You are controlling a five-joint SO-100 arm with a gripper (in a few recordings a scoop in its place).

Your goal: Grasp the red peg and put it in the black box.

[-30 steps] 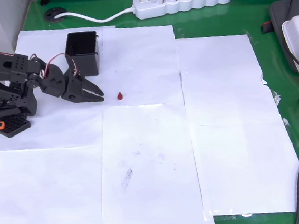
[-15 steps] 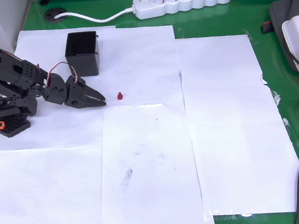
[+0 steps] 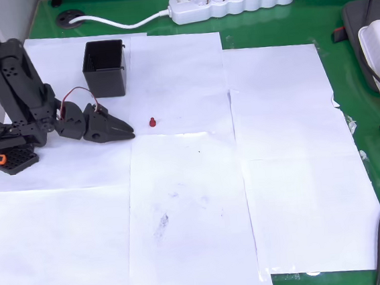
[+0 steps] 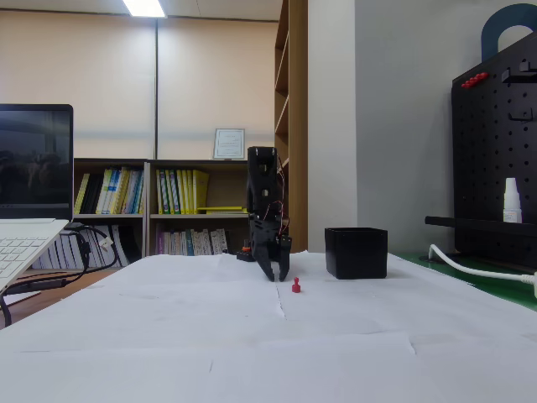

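- Peg first: the tiny dark red stubby peg (image 3: 152,122) stands upright on the white paper sheets (image 3: 287,173), near the table's far-left corner in the overhead view.
- My black two-finger claw (image 3: 125,128) sits low, fingers nearly together, holding nothing.
- It points to the near side of the peg, a short gap between.
- Square black plastic box (image 3: 105,68) waits beside, nearer the far edge.

In the fixed view the black arm stands upright at the far end of the paper-covered table (image 4: 168,336), its gripper (image 4: 278,274) pointing down with the tips close above the white sheets and the fingers drawn together. The red peg (image 4: 296,287) stands upright on the paper just to the right of the fingertips and slightly nearer the camera, apart from them. Farther right of the gripper sits the black box (image 4: 357,253), well apart from the peg.
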